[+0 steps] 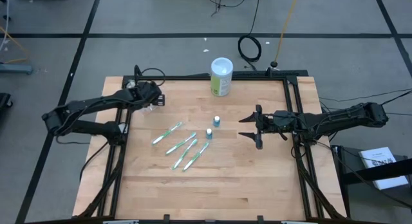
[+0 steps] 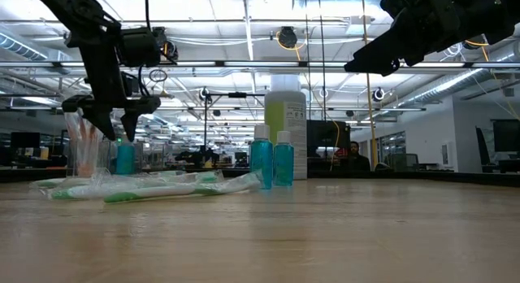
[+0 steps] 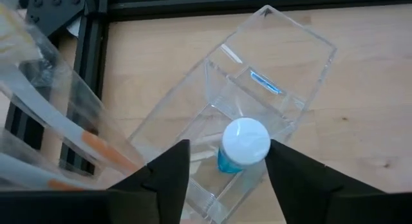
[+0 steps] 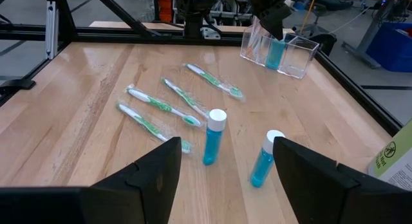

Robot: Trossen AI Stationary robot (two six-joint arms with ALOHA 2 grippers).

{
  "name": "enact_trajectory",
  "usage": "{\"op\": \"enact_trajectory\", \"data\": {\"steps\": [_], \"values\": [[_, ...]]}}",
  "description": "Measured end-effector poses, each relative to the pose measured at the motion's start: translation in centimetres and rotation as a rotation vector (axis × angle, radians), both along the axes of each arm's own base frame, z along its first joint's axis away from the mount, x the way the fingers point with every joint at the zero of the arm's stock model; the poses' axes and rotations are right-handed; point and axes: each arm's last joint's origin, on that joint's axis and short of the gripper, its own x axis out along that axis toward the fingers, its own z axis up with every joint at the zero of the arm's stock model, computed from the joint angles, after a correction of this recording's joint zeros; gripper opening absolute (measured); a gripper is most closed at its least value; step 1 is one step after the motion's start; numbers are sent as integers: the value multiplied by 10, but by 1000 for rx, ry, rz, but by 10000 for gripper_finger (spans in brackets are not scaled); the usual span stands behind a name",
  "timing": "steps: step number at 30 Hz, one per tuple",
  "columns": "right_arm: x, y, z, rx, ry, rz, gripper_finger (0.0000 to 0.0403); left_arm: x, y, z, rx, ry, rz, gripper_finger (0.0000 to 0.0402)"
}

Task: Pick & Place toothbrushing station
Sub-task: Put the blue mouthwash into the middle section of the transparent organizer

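The toothbrushing station is a clear plastic holder (image 3: 283, 63) with compartments, standing at the table's far left corner (image 1: 154, 102). Pale pinkish toothbrushes (image 3: 84, 140) lean in one compartment. A teal white-capped tube (image 3: 244, 143) stands upright in another. My left gripper (image 3: 228, 163) hangs open just above the holder, slanting down, one finger on either side of that tube's cap. On the table's middle lie several green-and-white toothbrushes (image 1: 183, 145), and two more teal tubes (image 4: 214, 137) (image 4: 264, 159) stand there. My right gripper (image 1: 248, 127) waits open, right of the tubes, above the table.
A bigger green-and-white canister (image 1: 221, 76) stands at the far edge, near its middle. A black metal frame (image 1: 293, 102) runs along the table's sides. The near half of the wooden table (image 1: 212, 192) is bare wood.
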Motion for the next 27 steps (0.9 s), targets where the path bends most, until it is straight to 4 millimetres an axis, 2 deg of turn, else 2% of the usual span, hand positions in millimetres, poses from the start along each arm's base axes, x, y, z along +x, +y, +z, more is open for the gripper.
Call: {"op": "enact_trajectory", "data": {"steps": [7, 16, 21, 27], "values": [[0, 0, 0, 0, 0, 0, 238, -1, -6, 11, 19, -71, -55, 205], [0, 0, 0, 0, 0, 0, 238, -6, -22, 44, 176, -221, -192, 200], [4, 0, -7, -3, 43, 0, 238, -4, -41, 67, 270, -353, -420, 200], [24, 1, -33, 12, 148, -14, 238, 12, -69, 91, 463, -472, -691, 200]]}}
